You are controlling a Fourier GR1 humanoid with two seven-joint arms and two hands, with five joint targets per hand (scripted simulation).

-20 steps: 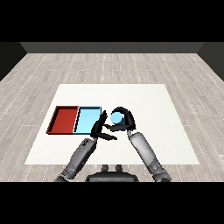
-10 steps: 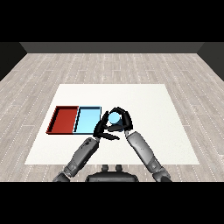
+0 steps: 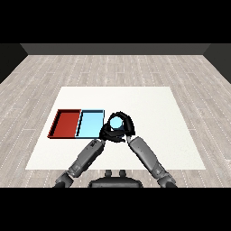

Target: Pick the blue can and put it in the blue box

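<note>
Blue can carried leftward to the rim of the blue tray.

The table (image 3: 149,103) lies open to the right and far side; the red tray (image 3: 66,123) touches the blue tray (image 3: 89,123) on its left. Since a second ago the right hand (image 3: 127,128), curled round the can (image 3: 117,122), has closed on the tray's right edge; handover to the left hand is near. The left hand (image 3: 107,133) seems open beneath it, partly hidden.

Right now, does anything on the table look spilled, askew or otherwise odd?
Nothing stands out. The right hand curls round the light blue can beside the light blue tray; the red tray sits square alongside.
</note>
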